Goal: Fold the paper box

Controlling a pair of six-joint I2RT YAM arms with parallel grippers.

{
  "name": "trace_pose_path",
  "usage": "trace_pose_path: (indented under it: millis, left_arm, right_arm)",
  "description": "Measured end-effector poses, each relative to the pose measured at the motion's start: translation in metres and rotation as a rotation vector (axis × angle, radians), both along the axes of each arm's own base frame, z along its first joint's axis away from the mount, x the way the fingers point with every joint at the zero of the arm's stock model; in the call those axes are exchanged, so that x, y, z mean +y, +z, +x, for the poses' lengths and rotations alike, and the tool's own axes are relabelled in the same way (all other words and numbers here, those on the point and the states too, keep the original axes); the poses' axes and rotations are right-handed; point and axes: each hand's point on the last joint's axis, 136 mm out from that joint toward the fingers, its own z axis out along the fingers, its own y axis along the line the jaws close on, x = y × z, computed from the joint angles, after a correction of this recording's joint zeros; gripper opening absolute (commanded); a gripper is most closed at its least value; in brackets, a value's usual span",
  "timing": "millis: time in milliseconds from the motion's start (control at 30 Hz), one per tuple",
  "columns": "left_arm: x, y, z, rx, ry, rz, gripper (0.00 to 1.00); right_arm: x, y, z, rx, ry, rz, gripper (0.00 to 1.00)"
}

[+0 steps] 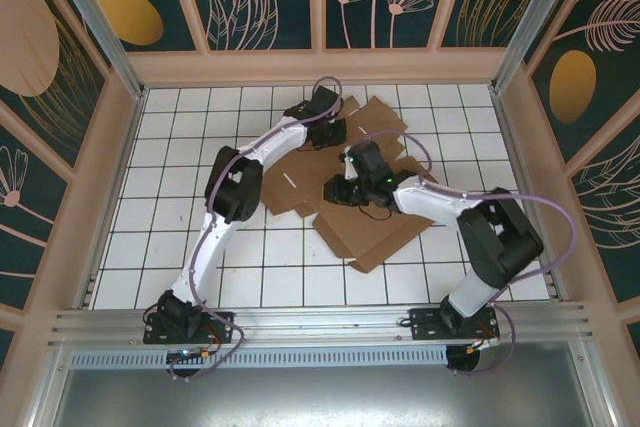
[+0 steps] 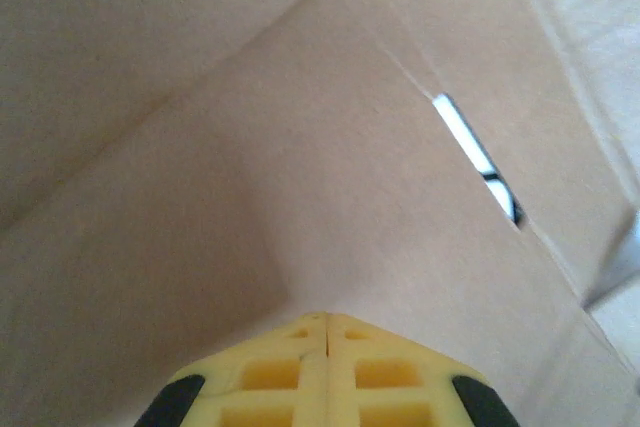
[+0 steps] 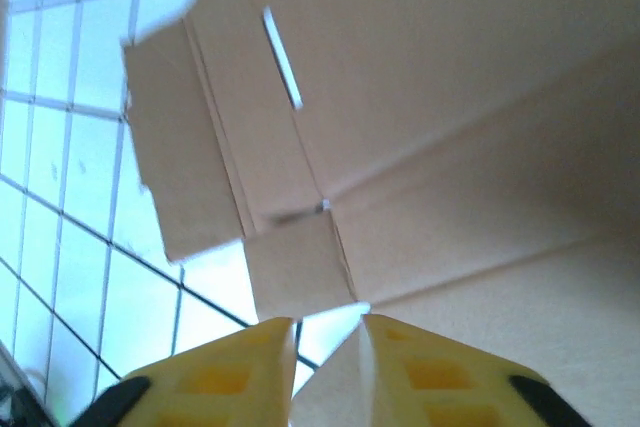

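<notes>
The left arm reaches far forward with its elbow bent. Its pincer (image 2: 325,319) is closed tight, tips down over the far part of the paper box (image 1: 378,237). The right arm doubles back leftward, its pincer (image 3: 328,325) narrowly apart with nothing in the gap. The box lies opened out mid-tabletop (image 1: 180,167), askew to the grid, its long axis running far to near.

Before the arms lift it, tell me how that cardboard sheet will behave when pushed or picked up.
The cardboard sheet is thin and wide, so probably light, and likely to hinge at its creases if lifted by one edge. On the smooth tiled table it will probably slide rather than fold when pushed.
</notes>
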Motion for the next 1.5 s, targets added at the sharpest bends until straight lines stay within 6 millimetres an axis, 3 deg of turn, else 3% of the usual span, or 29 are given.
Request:
trace_pose_path:
  millis: [100, 167, 233, 300, 400, 467, 567, 667, 767, 867, 1000, 1267, 1400, 1500]
  left_arm:
    - [0.015, 0.036, -0.013, -0.041, 0.016, -0.019, 0.0]
    - [0.027, 0.068, -0.02, -0.078, 0.046, -0.045, 0.0]
    - [0.035, 0.094, -0.028, -0.103, 0.082, -0.094, 0.0]
    - [0.043, 0.101, -0.04, -0.103, 0.121, -0.154, 0.0]
    - [0.048, 0.072, -0.067, -0.02, 0.167, -0.187, 0.0]
    - [0.043, 0.036, -0.085, 0.06, 0.173, -0.157, 0.0]
    - [0.031, 0.001, -0.1, 0.131, 0.161, -0.12, 0.0]
    - [0.032, -0.011, -0.107, 0.152, 0.162, -0.091, 0.0]
    - [0.042, -0.013, -0.1, 0.153, 0.185, -0.087, 0.0]
    - [0.057, -0.025, -0.091, 0.166, 0.213, -0.07, 0.0]
    - [0.067, -0.029, -0.076, 0.147, 0.226, -0.051, 0.0]
    - [0.07, -0.028, -0.047, 0.086, 0.228, -0.017, 0.0]
    - [0.06, -0.025, -0.051, 0.094, 0.168, -0.035, 0.0]
    - [0.052, -0.018, -0.052, 0.091, 0.103, -0.025, 0.0]
  right_arm:
    - [-0.03, 0.035, 0.02, -0.112, -0.087, -0.011, 0.3]
    - [-0.06, 0.05, 0.037, -0.163, -0.174, -0.033, 0.28]
    - [-0.091, 0.051, 0.05, -0.185, -0.259, -0.085, 0.25]
    - [-0.113, 0.04, 0.054, -0.198, -0.316, -0.154, 0.2]
    - [-0.14, 0.012, 0.045, -0.159, -0.366, -0.297, 0.11]
    - [-0.156, -0.008, 0.046, -0.122, -0.399, -0.381, 0.09]
    - [-0.175, -0.041, 0.045, -0.054, -0.431, -0.49, 0.08]
    - [-0.183, -0.064, 0.039, 0.001, -0.426, -0.555, 0.08]
    - [-0.184, -0.078, 0.032, 0.039, -0.412, -0.578, 0.08]
    - [-0.178, -0.085, 0.026, 0.054, -0.39, -0.583, 0.08]
    - [-0.149, -0.087, 0.014, 0.034, -0.312, -0.587, 0.08]
    - [-0.07, -0.088, -0.028, 0.065, -0.068, -0.457, 0.16]
    - [-0.016, -0.081, -0.049, 0.107, 0.075, -0.298, 0.21]
    - [0.021, -0.065, -0.062, 0.123, 0.155, -0.13, 0.27]
